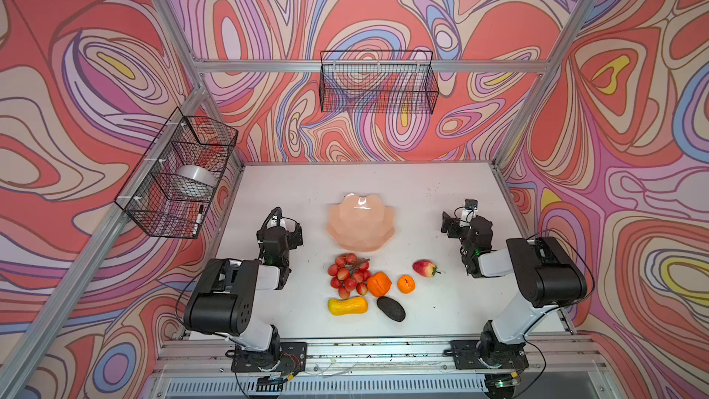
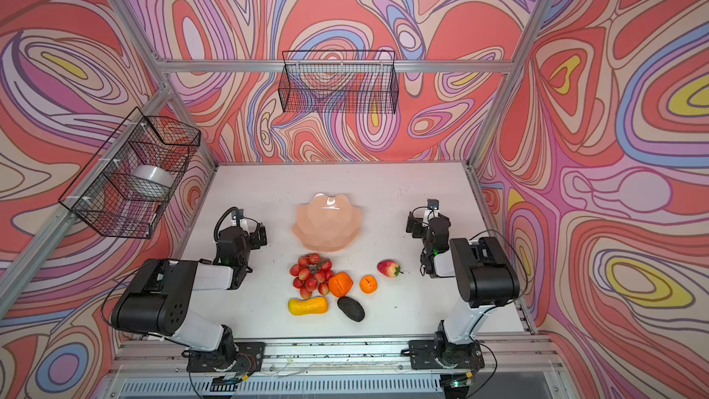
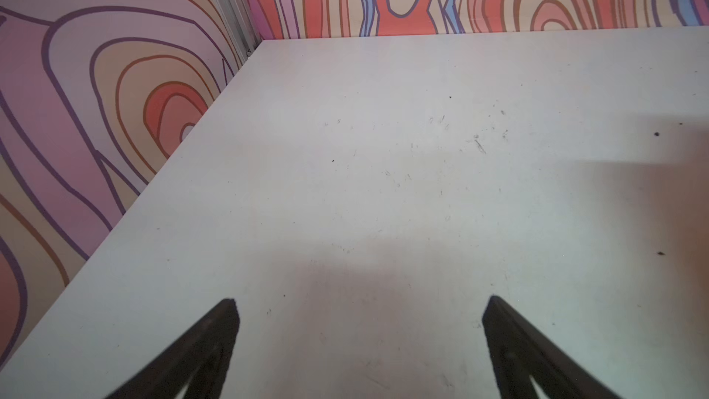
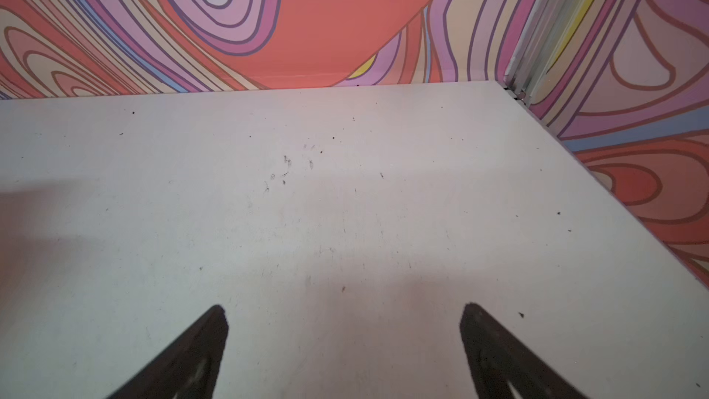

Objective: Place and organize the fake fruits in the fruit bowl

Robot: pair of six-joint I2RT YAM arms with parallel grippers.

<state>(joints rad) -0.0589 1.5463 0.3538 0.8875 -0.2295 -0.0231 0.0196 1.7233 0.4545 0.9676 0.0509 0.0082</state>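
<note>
Waiting on the white table, six plastic fake fruits lie near the shiny peach-pink wavy-rimmed bowl, which looks empty. Left gripper and right gripper gape wide, holding nothing.

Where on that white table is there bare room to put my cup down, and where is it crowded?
Bare: the back strip between the fruit bowl and the rear wall; the front patch between avocado and right arm. Crowded: in front of the bowl, where grape bunch, orange and gourd huddle.
</note>
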